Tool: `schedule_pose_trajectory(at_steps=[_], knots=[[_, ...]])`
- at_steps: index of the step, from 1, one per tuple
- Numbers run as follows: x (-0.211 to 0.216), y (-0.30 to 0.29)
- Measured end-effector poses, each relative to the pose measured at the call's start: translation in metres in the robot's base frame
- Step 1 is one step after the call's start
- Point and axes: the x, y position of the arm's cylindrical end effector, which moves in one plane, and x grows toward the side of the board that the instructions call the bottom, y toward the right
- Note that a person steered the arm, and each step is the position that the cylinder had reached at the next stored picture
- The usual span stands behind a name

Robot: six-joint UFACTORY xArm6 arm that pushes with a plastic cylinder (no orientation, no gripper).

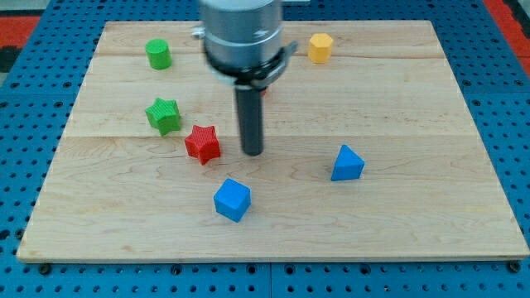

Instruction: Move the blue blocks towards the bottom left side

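A blue cube (232, 199) lies near the view's bottom, a little left of centre. A blue triangular block (347, 163) lies to its right, right of centre. My tip (252, 152) stands on the board between them, above and slightly right of the blue cube and just right of a red star block (203, 143). The tip touches no block. The arm's grey body hides part of the board near the view's top centre.
A green star block (164, 114) sits left of the red star. A green cylinder (158, 54) is at the top left. A yellow hexagonal block (320, 47) is at the top, right of the arm. The wooden board (431, 215) lies on a blue pegboard.
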Motion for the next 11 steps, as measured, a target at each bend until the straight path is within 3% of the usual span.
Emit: schedule_pose_trajectory(at_steps=[1, 2, 3, 4, 5, 6, 7, 8, 10, 11], knots=[[-0.011, 0.088], [0.038, 0.101], [0.047, 0.082], [0.040, 0.167], [0.110, 0.144], [0.115, 0.065], [0.115, 0.129], [0.083, 0.159], [0.092, 0.011], [0.092, 0.031]])
